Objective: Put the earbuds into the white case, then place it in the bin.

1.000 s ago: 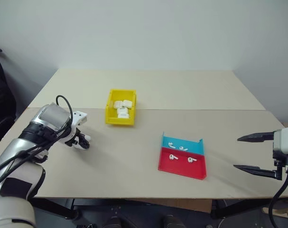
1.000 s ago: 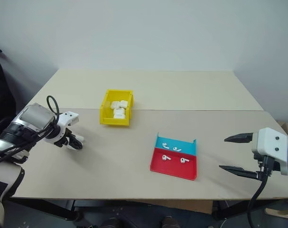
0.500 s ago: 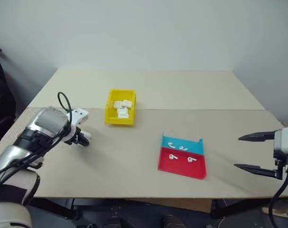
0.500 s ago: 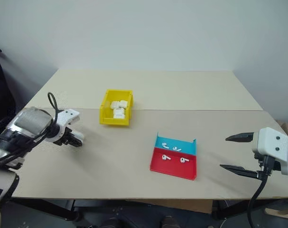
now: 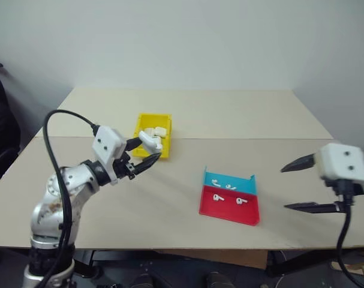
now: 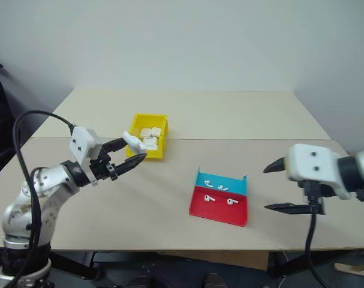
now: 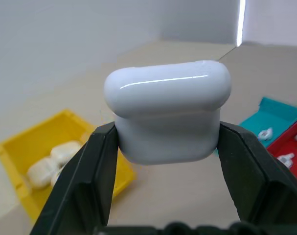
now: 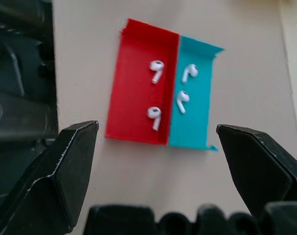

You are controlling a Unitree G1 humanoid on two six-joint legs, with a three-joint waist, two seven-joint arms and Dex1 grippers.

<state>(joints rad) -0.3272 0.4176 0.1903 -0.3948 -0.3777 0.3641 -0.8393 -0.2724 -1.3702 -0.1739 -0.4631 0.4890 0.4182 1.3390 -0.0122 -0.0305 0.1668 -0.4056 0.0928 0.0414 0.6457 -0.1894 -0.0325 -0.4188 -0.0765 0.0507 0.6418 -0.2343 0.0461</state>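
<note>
My left gripper (image 5: 150, 149) is shut on the white case (image 5: 150, 141), holding it in the air just in front of the yellow bin (image 5: 153, 116). In the left wrist view the open, glossy case (image 7: 168, 115) sits pinched between both black fingers (image 7: 97, 171). Several earbuds (image 5: 219, 197) lie in a flat red-and-blue tray (image 5: 229, 211), two on the red half (image 8: 156, 66) and two on the blue half (image 8: 189, 72). My right gripper (image 5: 285, 188) hangs open to the right of the tray, with nothing between its fingers.
The bin holds several other white cases (image 5: 155, 131). The tan table (image 5: 170, 198) has a seam across its middle (image 5: 259, 138). A pale wall stands behind it, and dark objects sit off its left edge.
My left arm has lifted off the table's left side and swung right, the gripper turning up to level, and the case now shows in it. My right gripper has shifted left toward the tray.
</note>
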